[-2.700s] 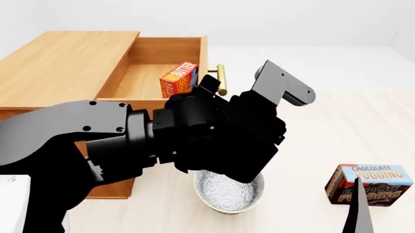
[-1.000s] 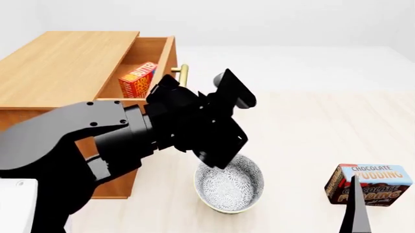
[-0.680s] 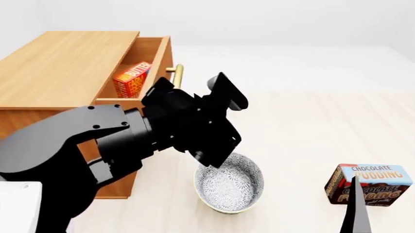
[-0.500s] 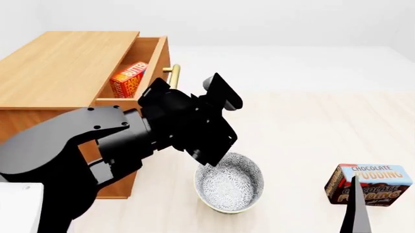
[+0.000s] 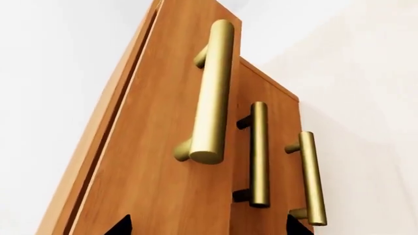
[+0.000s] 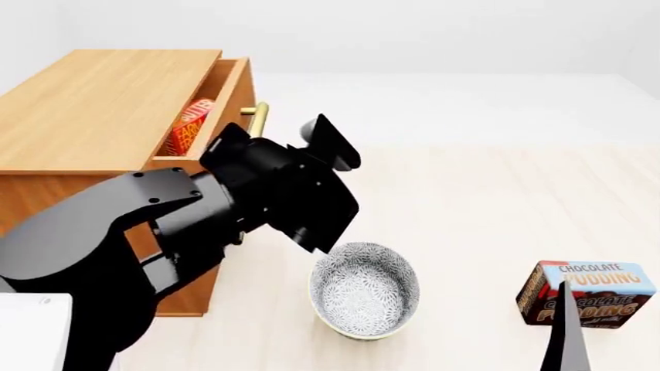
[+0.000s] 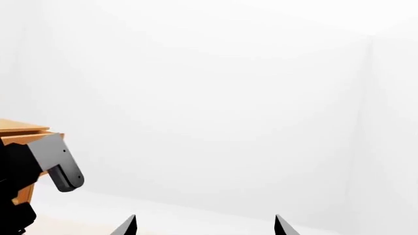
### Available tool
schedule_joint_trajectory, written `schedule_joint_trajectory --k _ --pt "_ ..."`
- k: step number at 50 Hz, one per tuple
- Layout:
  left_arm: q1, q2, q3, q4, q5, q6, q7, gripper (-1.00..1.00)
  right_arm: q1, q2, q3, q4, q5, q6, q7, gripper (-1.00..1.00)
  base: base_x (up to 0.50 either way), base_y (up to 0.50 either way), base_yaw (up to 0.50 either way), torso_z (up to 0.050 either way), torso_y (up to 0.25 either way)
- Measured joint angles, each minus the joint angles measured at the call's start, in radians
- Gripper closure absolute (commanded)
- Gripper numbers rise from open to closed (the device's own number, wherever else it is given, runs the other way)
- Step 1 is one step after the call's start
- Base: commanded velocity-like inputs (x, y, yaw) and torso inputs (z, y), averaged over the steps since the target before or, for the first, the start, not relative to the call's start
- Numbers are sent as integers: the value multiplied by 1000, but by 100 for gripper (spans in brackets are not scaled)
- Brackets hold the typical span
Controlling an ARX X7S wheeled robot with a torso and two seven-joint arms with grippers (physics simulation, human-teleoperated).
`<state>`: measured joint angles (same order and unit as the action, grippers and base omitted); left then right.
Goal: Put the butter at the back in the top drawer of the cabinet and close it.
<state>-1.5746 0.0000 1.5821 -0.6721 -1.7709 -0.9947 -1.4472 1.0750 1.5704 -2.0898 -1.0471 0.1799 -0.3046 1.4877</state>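
The butter [image 6: 188, 127] is seen tilted inside the barely open top drawer [image 6: 229, 93], long axis apparently leaning toward the cabinet [image 6: 98, 100]. The left gripper [image 5: 205, 230] is spread wide, empty, before the handle [image 5: 212, 93].

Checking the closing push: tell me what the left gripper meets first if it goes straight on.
Most likely the top drawer front, just beside its brass handle; the left gripper faces it closely, depth uncertain.

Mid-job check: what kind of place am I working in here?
Likely a bare simulated test room, not a real kitchen: blank white walls and a pale floor, with only a wooden cabinet, a patterned bowl and a chocolate pudding box standing on it.
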Motion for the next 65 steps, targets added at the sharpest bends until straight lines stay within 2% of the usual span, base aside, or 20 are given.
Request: schedule_joint_trajectory --k 49,65 --pt "20 0 -7 -205 113 -44 32 -100 -1 0 3 0 -5 3 -3 -100 0 0 0 0 0" --pt "25 0 -74 -214 170 -81 46 -100 -5 -3 10 0 0 7 -8 -100 5 5 6 0 0"
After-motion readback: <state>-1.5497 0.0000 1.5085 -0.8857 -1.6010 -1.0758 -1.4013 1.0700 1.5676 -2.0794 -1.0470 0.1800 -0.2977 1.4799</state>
